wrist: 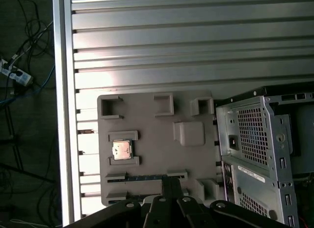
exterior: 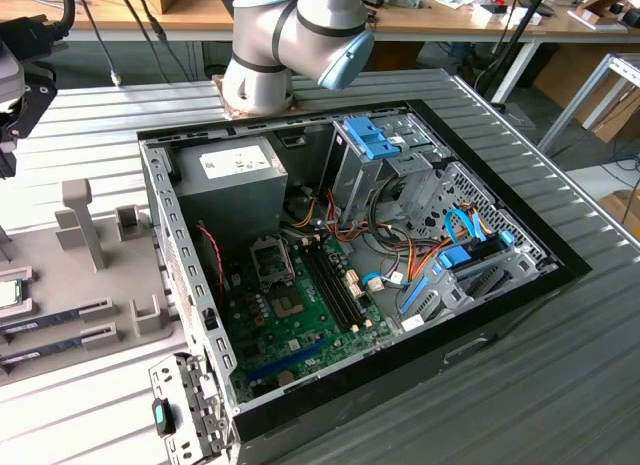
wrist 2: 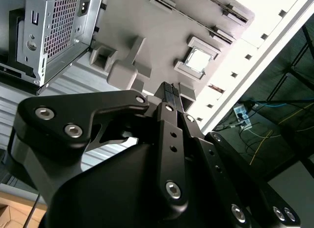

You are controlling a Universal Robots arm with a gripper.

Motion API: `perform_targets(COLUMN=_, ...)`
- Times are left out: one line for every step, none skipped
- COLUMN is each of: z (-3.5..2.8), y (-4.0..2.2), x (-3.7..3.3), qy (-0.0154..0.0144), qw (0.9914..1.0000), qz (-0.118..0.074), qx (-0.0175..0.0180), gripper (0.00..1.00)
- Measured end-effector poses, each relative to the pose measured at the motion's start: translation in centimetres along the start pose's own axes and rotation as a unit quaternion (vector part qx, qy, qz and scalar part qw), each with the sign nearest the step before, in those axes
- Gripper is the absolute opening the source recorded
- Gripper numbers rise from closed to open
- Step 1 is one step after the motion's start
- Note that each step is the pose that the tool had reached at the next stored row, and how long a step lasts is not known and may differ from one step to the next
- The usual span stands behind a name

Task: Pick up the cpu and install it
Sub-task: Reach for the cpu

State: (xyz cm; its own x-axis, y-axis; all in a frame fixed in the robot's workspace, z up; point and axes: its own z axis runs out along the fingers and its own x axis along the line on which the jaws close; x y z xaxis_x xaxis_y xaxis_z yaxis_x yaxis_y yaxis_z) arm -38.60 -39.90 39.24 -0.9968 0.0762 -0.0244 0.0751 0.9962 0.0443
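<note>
The square, silver-topped cpu lies flat in a matte grey moulded tray. The black gripper hovers over the tray, its ribbed fingers pinched narrow and holding nothing.

cpu in tray slot, tray beside computer case, both on table
</note>
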Motion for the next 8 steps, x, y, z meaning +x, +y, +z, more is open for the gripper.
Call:
perform_targets(z=0.0, y=0.0, x=0.02, qy=0.0, qw=1.0, qz=0.0, qx=0.0, gripper=0.11)
perform_targets(z=0.0, y=-0.01, x=0.09, qy=0.0, qw=1.0, qz=0.0, qx=0.0, gripper=0.11)
perform_targets(z=0.0, y=-0.01, x=0.15, qy=-0.0001, qw=1.0, qz=0.0, qx=0.0, gripper=0.11)
perform_targets(z=0.0, y=-0.01, x=0.18, qy=0.0, qw=1.0, qz=0.0, qx=0.0, gripper=0.11)
perform_targets(z=-0.01, y=-0.01, x=0.19, qy=0.0, qw=1.0, qz=0.0, qx=0.0, gripper=0.11)
perform_targets(z=0.0, y=-0.01, x=0.21, qy=0.0, qw=1.0, qz=0.0, qx=0.0, gripper=0.11)
perform_targets(z=0.0, y=-0.02, x=0.22, qy=0.0, qw=1.0, qz=0.0, qx=0.0, gripper=0.11)
perform_targets(z=0.0, y=-0.02, x=0.24, qy=0.0, qw=1.0, qz=0.0, qx=0.0, gripper=0.11)
